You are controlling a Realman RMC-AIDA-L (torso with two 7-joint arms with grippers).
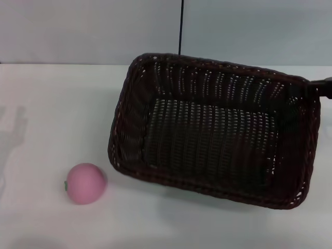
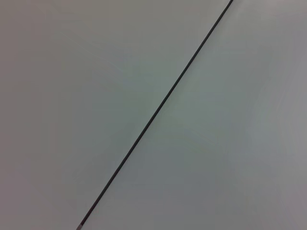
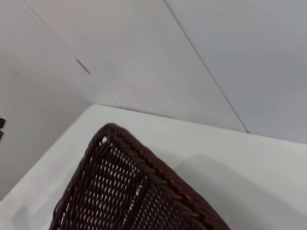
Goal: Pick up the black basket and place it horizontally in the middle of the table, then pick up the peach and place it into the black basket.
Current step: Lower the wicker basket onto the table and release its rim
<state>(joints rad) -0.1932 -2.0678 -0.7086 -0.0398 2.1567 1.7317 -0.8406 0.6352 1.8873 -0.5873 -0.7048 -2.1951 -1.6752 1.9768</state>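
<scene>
Left hand: not in view — its wrist camera sees only a blank wall with a dark seam.
Peach: on the worktop toward the near left corner, just beside the basket's near left corner, apart from it. Probably light and smooth; being round, it may roll, so take it across its middle.
Black basket: right of centre, skewed to the worktop's edges, tilted, empty. Woven wicker, likely light and fairly stiff — the braided rim looks the firmest hold.
Right hand: a dark part at the basket's far right rim corner; I cannot tell if it grips.
Hidden: both arms, the basket's underside.
</scene>
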